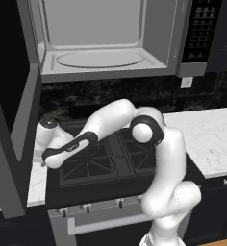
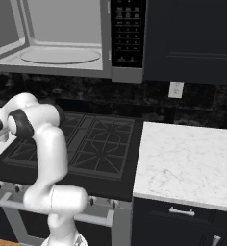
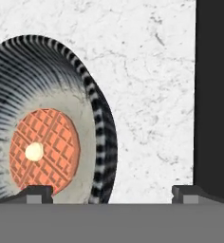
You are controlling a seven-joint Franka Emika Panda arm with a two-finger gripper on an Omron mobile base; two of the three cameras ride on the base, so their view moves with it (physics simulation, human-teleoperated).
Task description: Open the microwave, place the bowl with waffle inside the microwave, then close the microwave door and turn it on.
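I see one striped grey bowl (image 3: 52, 118) w/ one round orange waffle (image 3: 44, 151) on white marble counter (image 3: 147, 85); gripper (image 3: 113, 192) fingers spread wide, holding nothing; one grey microwave (image 1: 106, 43) open.

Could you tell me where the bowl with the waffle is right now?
In the hand view, the bowl sits on the white marble counter left of the stove, under the open gripper.
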